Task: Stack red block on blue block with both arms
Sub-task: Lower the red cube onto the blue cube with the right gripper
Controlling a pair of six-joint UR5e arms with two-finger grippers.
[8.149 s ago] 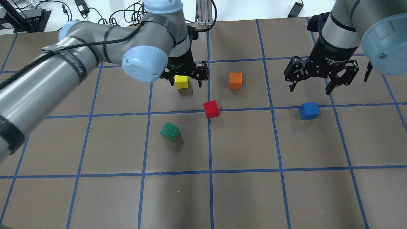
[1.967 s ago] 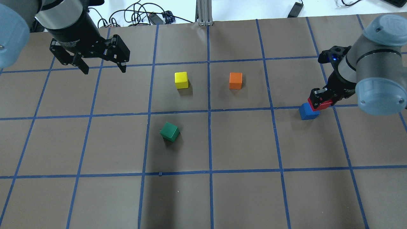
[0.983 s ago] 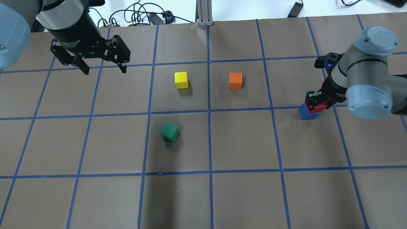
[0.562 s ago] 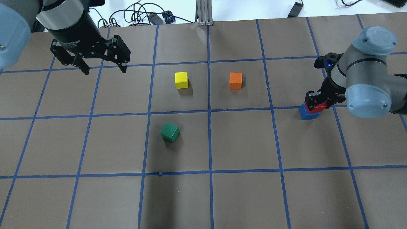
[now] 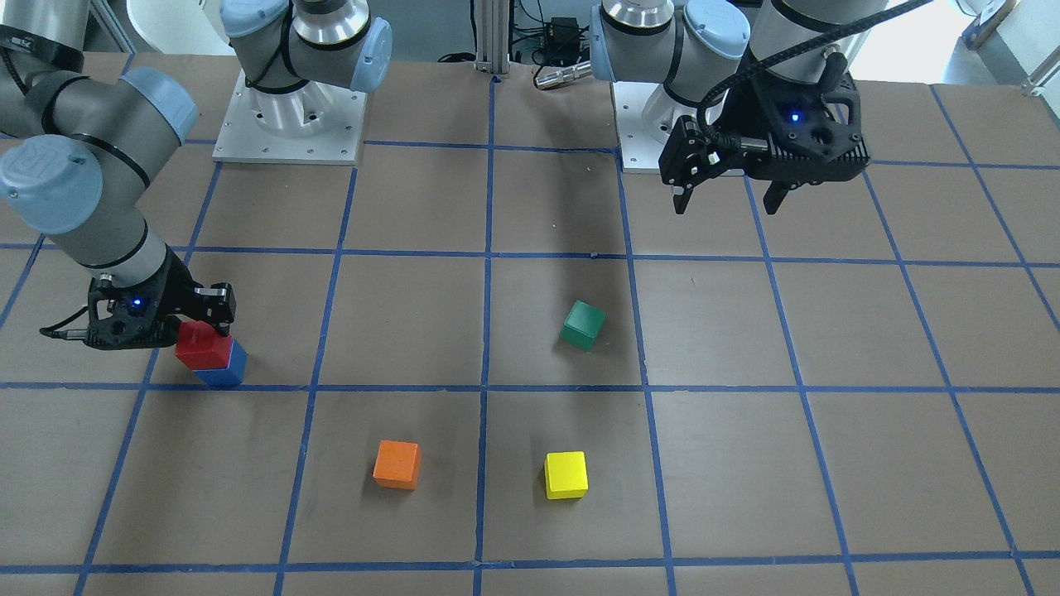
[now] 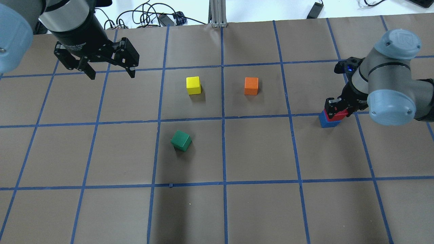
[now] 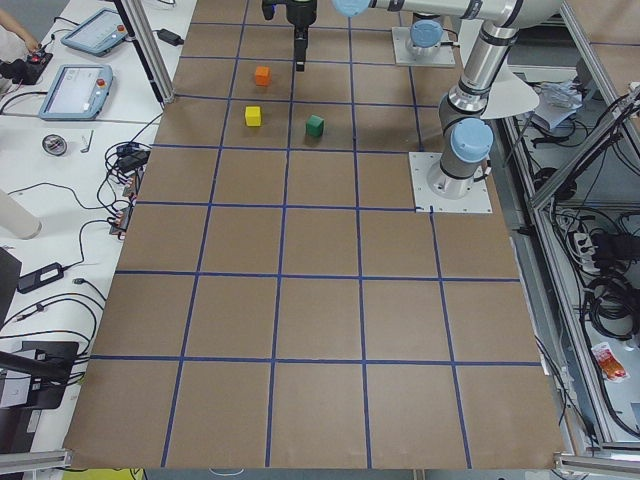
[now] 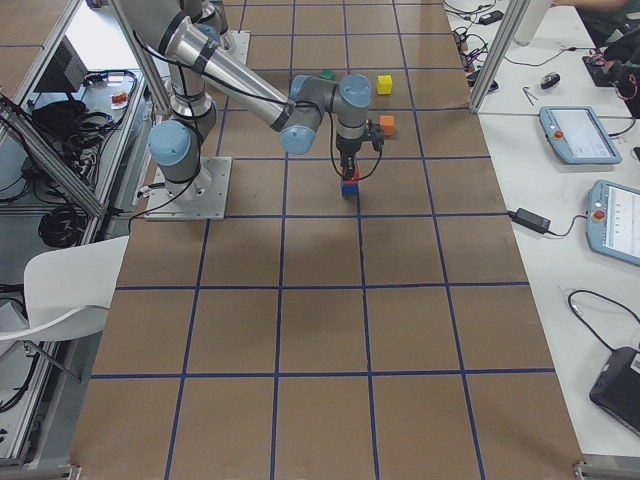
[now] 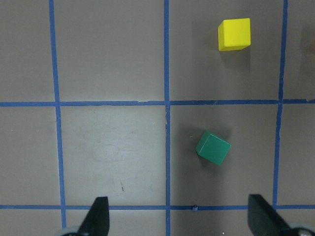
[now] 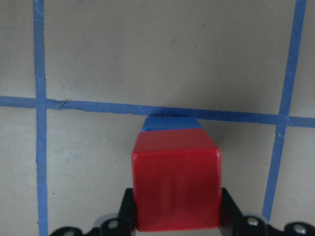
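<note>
Closest in, our right gripper [image 10: 176, 216] is clamped on the red block [image 10: 174, 184]. The block seems to rest on the blue block [image 10: 170, 123] on the table's [image 6: 257, 152] right side, and a blue sliver peeks out beyond it. We'd part the fingers slowly and evenly, then rise straight up, so the red isn't dragged or tipped. Farther off, our left gripper [image 6: 112, 73] hangs with jaws apart over the left side, holding nothing; we'd leave it there.
</note>
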